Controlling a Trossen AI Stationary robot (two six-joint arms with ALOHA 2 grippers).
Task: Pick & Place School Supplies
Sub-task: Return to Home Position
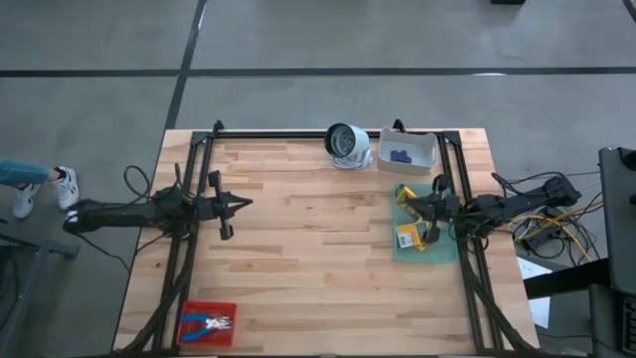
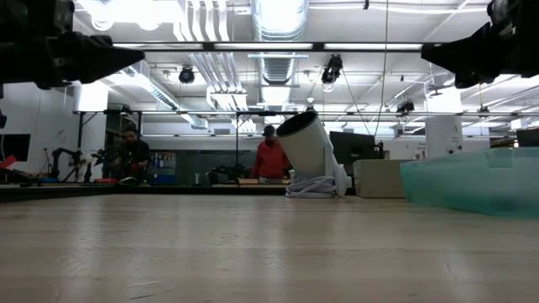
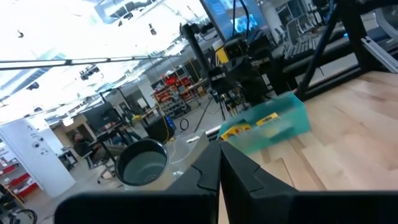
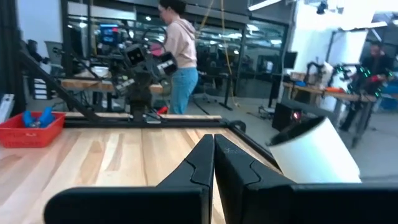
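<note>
While both arms hung above the worktop, the left hand and right hand were closed, empty. Crayon boxes lay in the green bin; purple pieces in the white bin.

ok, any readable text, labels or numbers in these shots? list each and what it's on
Nothing legible in any view.
Crayon boxes in the green bin: printed fronts, too small to read.
Red tray: no label visible.
Room behind the table: anything printed there is too blurred to read.
</note>
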